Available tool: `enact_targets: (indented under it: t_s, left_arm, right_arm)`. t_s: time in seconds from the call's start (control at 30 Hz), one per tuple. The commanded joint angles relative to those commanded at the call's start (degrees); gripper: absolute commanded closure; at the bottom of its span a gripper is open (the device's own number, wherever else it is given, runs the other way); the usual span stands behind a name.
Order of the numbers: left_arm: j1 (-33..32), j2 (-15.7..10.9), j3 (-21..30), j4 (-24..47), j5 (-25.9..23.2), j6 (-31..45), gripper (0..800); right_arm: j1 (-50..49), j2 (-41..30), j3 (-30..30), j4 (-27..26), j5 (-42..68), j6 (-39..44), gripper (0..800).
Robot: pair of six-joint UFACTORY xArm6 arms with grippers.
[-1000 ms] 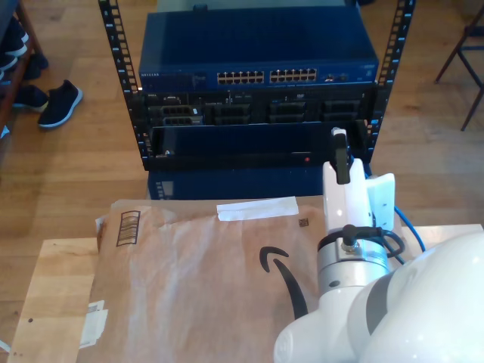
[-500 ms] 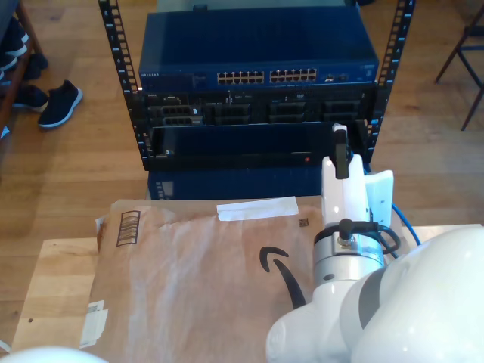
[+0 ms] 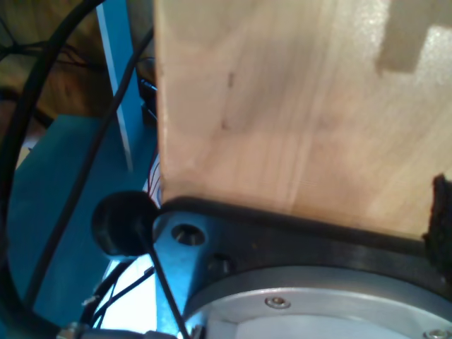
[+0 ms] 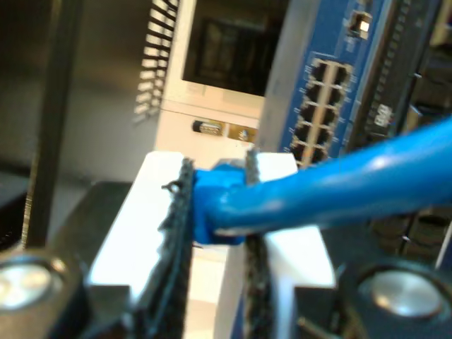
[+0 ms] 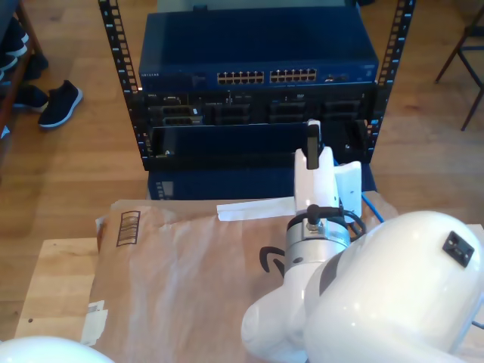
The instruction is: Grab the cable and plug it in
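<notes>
Currently: my second gripper (image 4: 215, 212) pinches cable (image 4: 332, 187) near its plug end, far side of table (image 5: 57, 280), facing switch (image 5: 257, 57). Cable light, limp; grip just behind plug. My first gripper: open.

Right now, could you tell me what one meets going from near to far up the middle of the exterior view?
White arm → my second gripper, shut on the blue Ethernet cable → black rack units → blue network switch with its row of ports → wooden floor.
</notes>
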State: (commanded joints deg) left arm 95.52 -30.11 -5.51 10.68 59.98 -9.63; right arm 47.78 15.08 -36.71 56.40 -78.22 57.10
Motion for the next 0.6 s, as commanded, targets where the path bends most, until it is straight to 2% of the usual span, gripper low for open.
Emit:
enact_targets:
  t_s: [0.07,0.23,0.43,0.53,0.6]
  left_arm:
    - [0.00,0.00,0.00,0.00,0.00,0.00,0]
    - [0.00,0.00,0.00,0.00,0.00,0.00,0]
    - [0.00,0.00,-0.09,0.00,0.00,0.00,0]
    - [0.00,0.00,-0.09,0.00,0.00,0.00,0]
    - [0.00,0.00,0.00,0.00,0.00,0.00,0]
  right_arm:
    - [0.00,-0.18,-0.62,0.35,1.05,-3.87,800]
    - [0.18,-0.79,-0.97,4.48,4.40,-7.12,800]
    - [0.18,-0.97,-1.14,5.63,7.56,-10.73,800]
    - [0.18,-0.88,-5.01,7.30,10.29,-14.42,800]
    - [0.26,-0.79,-8.79,10.73,11.87,-18.99,800]
